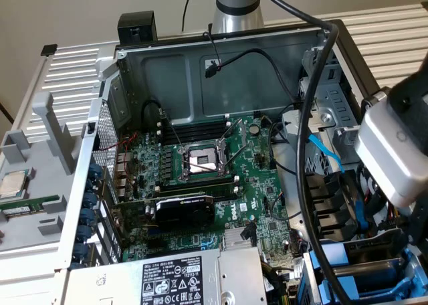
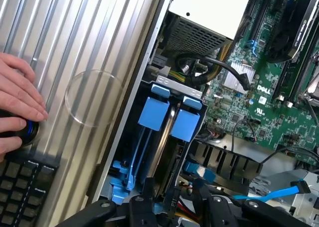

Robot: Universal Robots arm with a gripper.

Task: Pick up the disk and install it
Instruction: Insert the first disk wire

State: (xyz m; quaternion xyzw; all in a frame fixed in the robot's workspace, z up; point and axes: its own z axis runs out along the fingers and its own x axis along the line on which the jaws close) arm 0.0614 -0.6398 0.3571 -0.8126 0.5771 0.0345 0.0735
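The disk [image 2: 167, 137] stands on edge in the drive bay at the corner of the open computer case. It shows as a thin silver strip between the two blue tabs [image 2: 154, 112] of its carrier. My gripper [image 2: 172, 203] sits right over its near end, with a black finger [image 2: 148, 189] on each side of the carrier, not closed on it. In the exterior view my arm's grey wrist housing [image 1: 391, 151] hangs over the blue drive bay [image 1: 354, 275] at the exterior view's lower right, hiding the gripper.
A person's hand [image 2: 15, 105] rests by a keyboard [image 2: 20, 184] on the ribbed metal table outside the case. The power-supply box [image 1: 180, 278], motherboard [image 1: 221, 178], a blue data cable [image 2: 279, 191] and black cables crowd around the bay. A loose CPU chip [image 1: 13, 183] lies on the exterior view's left.
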